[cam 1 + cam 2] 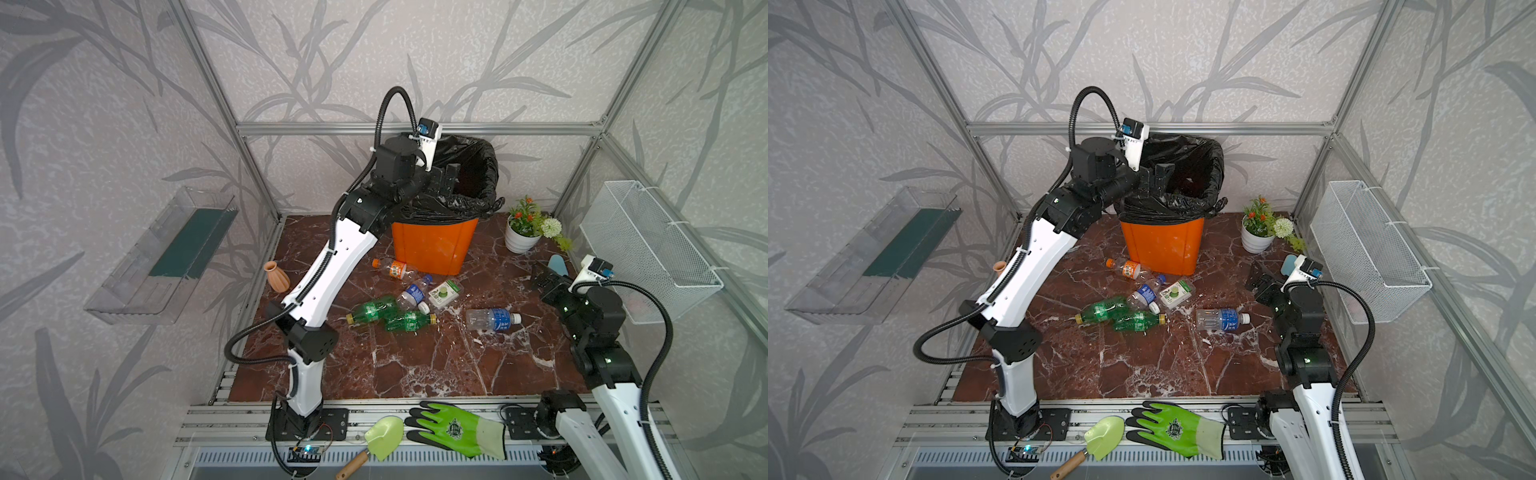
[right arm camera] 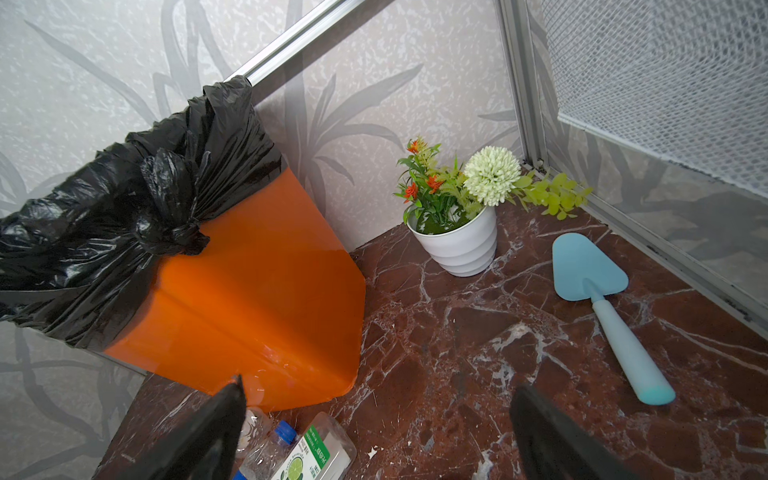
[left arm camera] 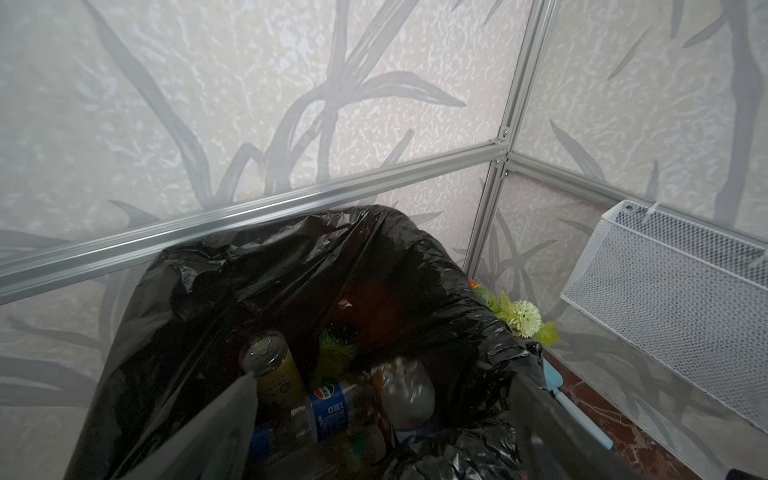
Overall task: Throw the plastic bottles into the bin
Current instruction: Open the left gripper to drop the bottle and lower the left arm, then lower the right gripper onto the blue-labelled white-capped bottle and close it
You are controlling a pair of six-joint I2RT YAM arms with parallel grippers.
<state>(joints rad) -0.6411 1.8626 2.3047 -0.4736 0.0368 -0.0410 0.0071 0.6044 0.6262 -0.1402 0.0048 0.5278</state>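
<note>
A dark red marble floor fills the middle of both top views, walled by leaf-patterned panels. The orange bin stands at upper centre, lined with a black bag. The left gripper hangs over the bin's mouth with its jaws spread wide and nothing between them. In the left wrist view, several dropped bottles lie in a heap at the bottom of the bag.

The right gripper sits low at centre right of the top views, jaws wide apart and empty.

Six bottles lie on their sides at frame centre, below the bin:
- a clear blue-labelled bottle, alone to the right
- two green bottles touching each other
- an orange-labelled bottle just beside the bin's base
- a small blue-capped bottle
- a squarish green-labelled bottle beside it

All look empty, so they are probably light, thin-walled, slick and quick to roll or crumple. The safest hold seems to be across the labelled middle, not the neck
</note>
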